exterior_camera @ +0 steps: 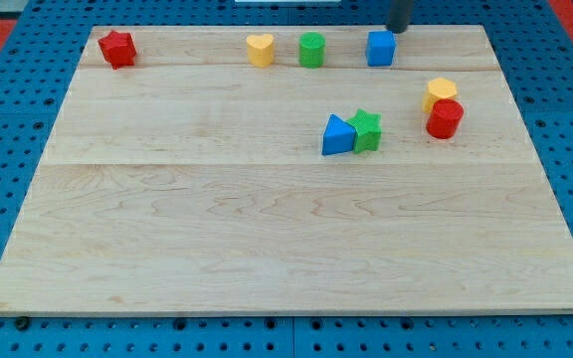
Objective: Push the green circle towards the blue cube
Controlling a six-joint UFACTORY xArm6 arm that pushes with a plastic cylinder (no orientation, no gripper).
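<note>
The dark rod (pixel 400 15) is running off the view's top edge, so only its lower stub is showing, and its very end is too blurred to fix exactly. The yellow block (pixel 441 91) is sitting partly hidden behind the red cylinder (pixel 445 118), but its hexagon shape is clear.

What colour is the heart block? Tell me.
Yellow: the heart shows in the camera view, left of the green circle.

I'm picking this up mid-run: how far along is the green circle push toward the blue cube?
Done: nothing visibly; the green circle sits apart from the blue cube, with bare board between them. In hand: my tip is at the view's top, just above-right of the cube, touching neither. Left: get round to the circle's left and push it rightward.
</note>
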